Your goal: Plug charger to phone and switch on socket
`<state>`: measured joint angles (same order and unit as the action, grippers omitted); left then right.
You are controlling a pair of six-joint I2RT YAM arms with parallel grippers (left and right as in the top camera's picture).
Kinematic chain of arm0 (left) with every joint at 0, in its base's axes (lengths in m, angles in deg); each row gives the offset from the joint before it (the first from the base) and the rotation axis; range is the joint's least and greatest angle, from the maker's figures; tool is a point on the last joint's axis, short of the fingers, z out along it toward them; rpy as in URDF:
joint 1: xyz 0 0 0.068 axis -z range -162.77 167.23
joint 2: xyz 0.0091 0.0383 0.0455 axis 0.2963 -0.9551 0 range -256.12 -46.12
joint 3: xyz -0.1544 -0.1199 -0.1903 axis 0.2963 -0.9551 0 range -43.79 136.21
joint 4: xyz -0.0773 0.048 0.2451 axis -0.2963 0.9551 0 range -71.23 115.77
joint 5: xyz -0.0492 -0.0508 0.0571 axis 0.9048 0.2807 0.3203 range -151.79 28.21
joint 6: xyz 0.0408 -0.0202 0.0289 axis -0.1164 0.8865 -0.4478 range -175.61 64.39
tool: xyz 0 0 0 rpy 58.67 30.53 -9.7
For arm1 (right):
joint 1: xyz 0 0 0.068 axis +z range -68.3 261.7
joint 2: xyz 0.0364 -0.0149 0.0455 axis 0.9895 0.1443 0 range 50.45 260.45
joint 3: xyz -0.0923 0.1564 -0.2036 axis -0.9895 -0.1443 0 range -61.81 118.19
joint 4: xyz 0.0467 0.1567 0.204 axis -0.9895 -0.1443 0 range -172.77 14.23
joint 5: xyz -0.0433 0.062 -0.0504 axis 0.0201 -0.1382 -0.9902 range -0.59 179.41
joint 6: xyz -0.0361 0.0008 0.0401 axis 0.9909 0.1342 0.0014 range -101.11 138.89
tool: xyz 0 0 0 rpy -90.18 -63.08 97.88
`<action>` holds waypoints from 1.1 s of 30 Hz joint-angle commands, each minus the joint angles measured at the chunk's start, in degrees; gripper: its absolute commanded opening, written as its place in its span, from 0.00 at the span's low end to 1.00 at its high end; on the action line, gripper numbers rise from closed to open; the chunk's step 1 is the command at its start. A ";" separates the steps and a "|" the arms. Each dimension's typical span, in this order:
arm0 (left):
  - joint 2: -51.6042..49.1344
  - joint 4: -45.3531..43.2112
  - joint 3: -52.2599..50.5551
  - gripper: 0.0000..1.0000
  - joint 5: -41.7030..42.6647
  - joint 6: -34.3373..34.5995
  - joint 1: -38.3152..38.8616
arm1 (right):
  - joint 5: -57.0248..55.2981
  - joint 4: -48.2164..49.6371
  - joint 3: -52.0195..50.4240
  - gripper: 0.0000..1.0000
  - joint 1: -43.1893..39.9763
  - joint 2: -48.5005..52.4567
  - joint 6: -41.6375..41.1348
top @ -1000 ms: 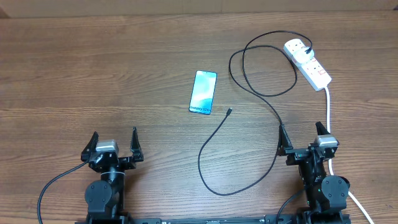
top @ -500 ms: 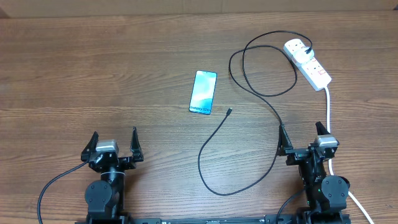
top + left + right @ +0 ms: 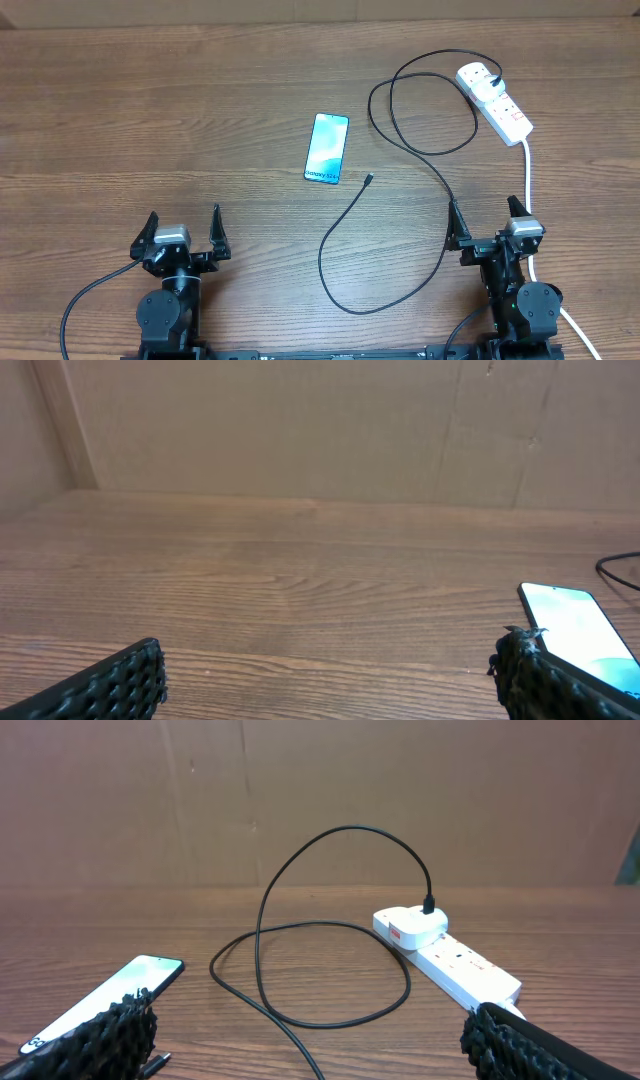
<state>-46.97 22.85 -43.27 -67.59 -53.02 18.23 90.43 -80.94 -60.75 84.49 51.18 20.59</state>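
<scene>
The phone (image 3: 327, 148) lies flat mid-table, screen up; it also shows in the left wrist view (image 3: 575, 618) and the right wrist view (image 3: 110, 994). The black charger cable (image 3: 400, 130) loops from its plug (image 3: 494, 80) in the white socket strip (image 3: 497, 102) down to a free connector tip (image 3: 368, 180) just right of the phone. The strip also shows in the right wrist view (image 3: 450, 954). My left gripper (image 3: 182, 232) is open and empty near the front left. My right gripper (image 3: 487, 222) is open and empty at the front right, the cable passing by it.
The strip's white cord (image 3: 528, 175) runs down the right side past my right arm. A brown cardboard wall (image 3: 320, 800) stands behind the table's far edge.
</scene>
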 commanded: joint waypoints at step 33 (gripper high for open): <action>-1.75 -33.27 14.82 1.00 24.98 14.12 -0.46 | -0.50 0.35 -0.59 1.00 0.57 -0.55 -0.15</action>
<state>-47.23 -11.71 -36.02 -44.12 -40.30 18.21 90.43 -80.89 -60.75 84.53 51.18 20.59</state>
